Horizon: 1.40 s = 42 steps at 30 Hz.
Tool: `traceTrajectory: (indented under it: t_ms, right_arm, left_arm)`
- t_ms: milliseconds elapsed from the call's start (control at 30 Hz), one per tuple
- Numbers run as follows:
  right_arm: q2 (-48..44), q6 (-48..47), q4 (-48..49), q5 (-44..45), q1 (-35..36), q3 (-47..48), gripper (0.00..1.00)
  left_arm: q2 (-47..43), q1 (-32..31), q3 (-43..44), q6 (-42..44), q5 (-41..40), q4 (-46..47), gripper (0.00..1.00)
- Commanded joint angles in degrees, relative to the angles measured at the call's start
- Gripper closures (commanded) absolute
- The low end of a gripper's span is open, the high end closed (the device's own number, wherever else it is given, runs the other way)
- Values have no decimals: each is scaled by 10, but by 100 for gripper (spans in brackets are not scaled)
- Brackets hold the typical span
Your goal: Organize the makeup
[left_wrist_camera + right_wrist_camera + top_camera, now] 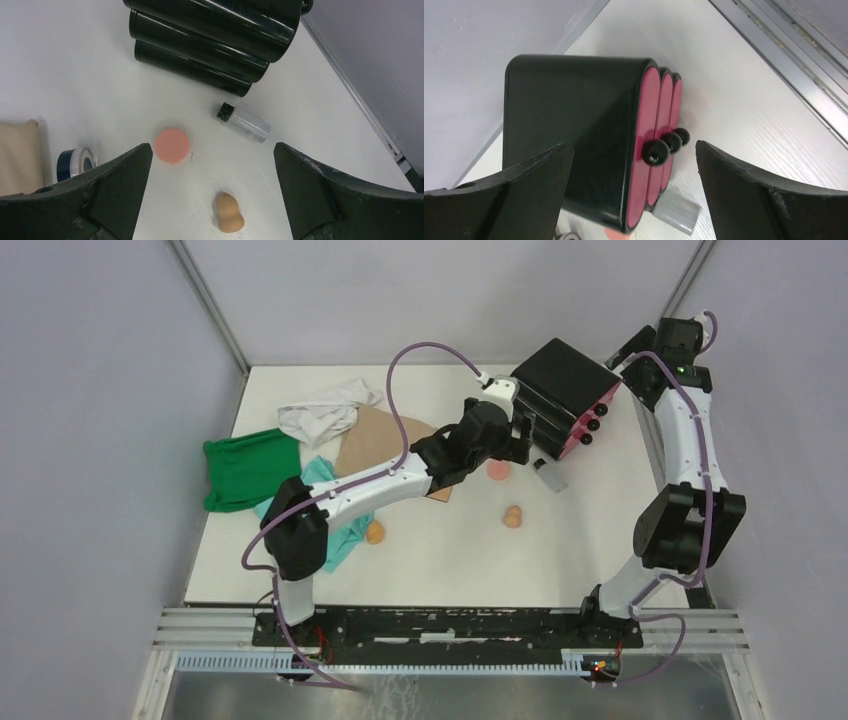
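Makeup (497, 471) loose mid-frame: pink puff (171, 145), vial (245, 123), sponge (229, 213). Left gripper (211, 150) spread above, empty. Right gripper (634, 146) spread near black box (574, 125).

Bright, even overhead light nearly washes out the white tabletop (560, 560). Shadows are soft and short. Glare streaks the glossy black box (215, 30); the near pincer fingers (115, 195) look slightly blurred.

Salmon puff (171, 145), black-capped vial (244, 123), tan sponge (229, 213), dark jar (75, 162) on table (75, 75) beneath spread left hand (211, 150).
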Motion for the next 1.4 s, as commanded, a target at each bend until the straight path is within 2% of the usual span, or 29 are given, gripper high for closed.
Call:
traceTrajectory:
  t_ms: [0, 100, 167, 433, 633, 767, 933, 1133, 1233, 1367]
  right_arm:
    - [47, 21, 62, -16, -10, 50, 0]
    - [84, 30, 82, -22, -15, 80, 0]
    - [105, 27, 81, -15, -15, 106, 0]
    - [221, 51, 40, -14, -23, 217, 1]
    - [283, 60, -1, -37, -24, 296, 1]
    - [270, 65, 42, -62, -25, 238, 1]
    - [255, 68, 62, -77, -24, 176, 1]
    - [179, 101, 146, -134, -20, 27, 1]
    - [138, 116, 152, -138, -9, -25, 2]
    - [69, 166, 207, -134, 5, -124, 3]
  left_arm:
    - [1, 24, 20, 31, 46, 14, 1]
    - [7, 61, 34, -20, 113, -21, 1]
    - [-6, 75, 8, -27, 140, -12, 1]
    - [-87, 108, -75, -48, 177, 4, 1]
    - [-158, 109, -156, -46, 169, -4, 1]
    - [-215, 110, -220, -55, 168, 1, 1]
    - [-253, 110, -238, -53, 164, -23, 1]
    - [-289, 110, -277, -59, 146, -71, 1]
    - [-306, 110, -308, -67, 147, -50, 1]
    - [-317, 110, -364, -90, 169, -9, 1]
